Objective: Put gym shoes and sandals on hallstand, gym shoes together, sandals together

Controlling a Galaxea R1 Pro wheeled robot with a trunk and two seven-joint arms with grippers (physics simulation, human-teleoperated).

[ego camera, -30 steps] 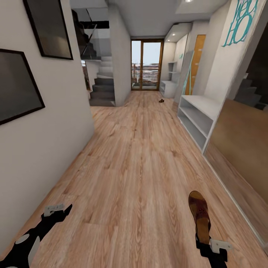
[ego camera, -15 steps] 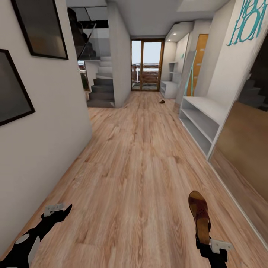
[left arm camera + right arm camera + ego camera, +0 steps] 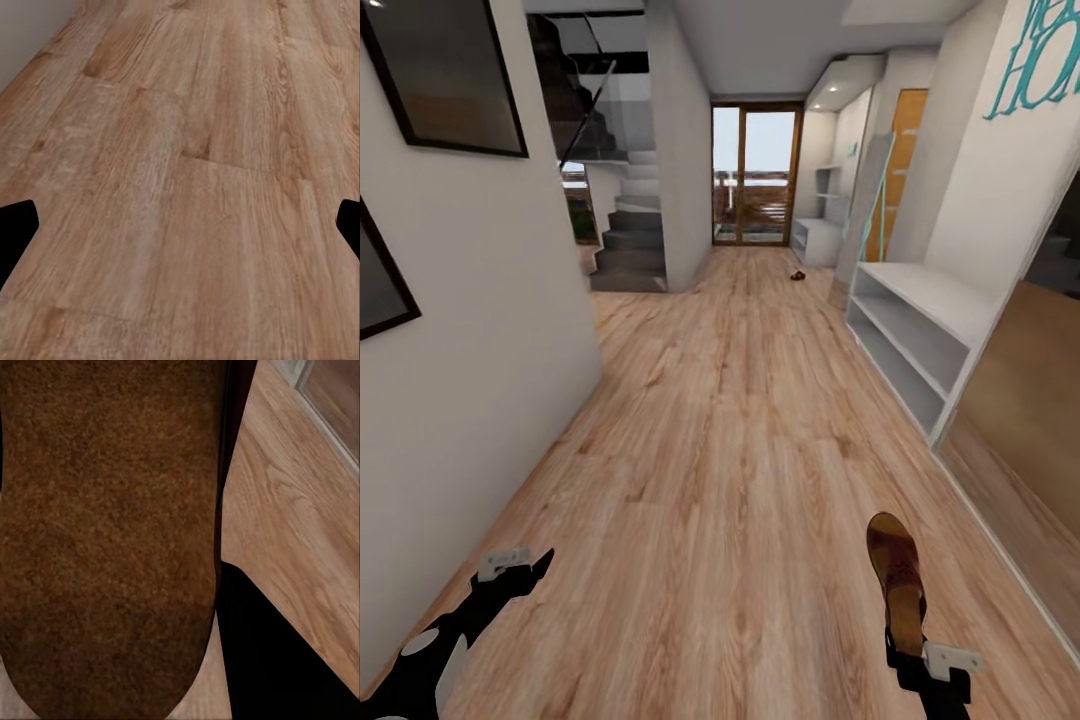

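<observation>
A dark-brown sandal (image 3: 896, 578) with a tan sole hangs low over the corridor floor (image 3: 740, 420), and my right gripper (image 3: 909, 652) is shut on its heel end. In the right wrist view the sandal's brown sole (image 3: 105, 525) sits against a black finger (image 3: 277, 660). My left gripper (image 3: 520, 567) hovers open and empty above the planks, its fingertips far apart around bare floor in the left wrist view (image 3: 180, 232). Far down the corridor a small dark object (image 3: 797, 274), apparently the other sandal, lies on the floor. Near it stands the hallstand (image 3: 815, 238) with wall shelves above. The gym shoes are out of view.
A plain low grey two-shelf bench (image 3: 913, 322) lines the right wall, with a wood panel (image 3: 1020, 400) beyond it. A white wall (image 3: 470, 330) with dark frames runs along the left. Stairs (image 3: 628, 250) and a glass door (image 3: 754, 175) lie ahead.
The whole view has moved forward along the corridor, so the bench and the wall frames slide outward. Both arms and the held sandal keep their places in the picture.
</observation>
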